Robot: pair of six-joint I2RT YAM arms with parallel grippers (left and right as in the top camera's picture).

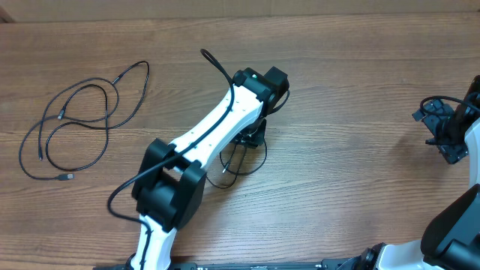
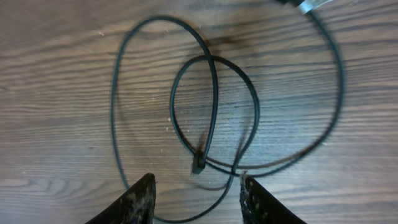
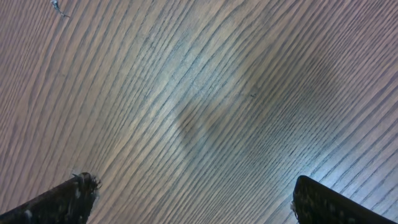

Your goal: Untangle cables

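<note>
Under the left gripper (image 2: 196,186) lies a looped black cable (image 2: 216,99).

Two looped black cables (image 2: 216,93), seemingly apart

Even light, pale sheen on table (image 3: 205,118); cables (image 2: 216,87) blur toward frame edges.

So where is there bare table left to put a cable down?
Widest bare wood: between the left arm and the right gripper. Free too: the strip beyond the arms. Crowded: the looped cable at far left, and the coiled cable under the left gripper.
</note>
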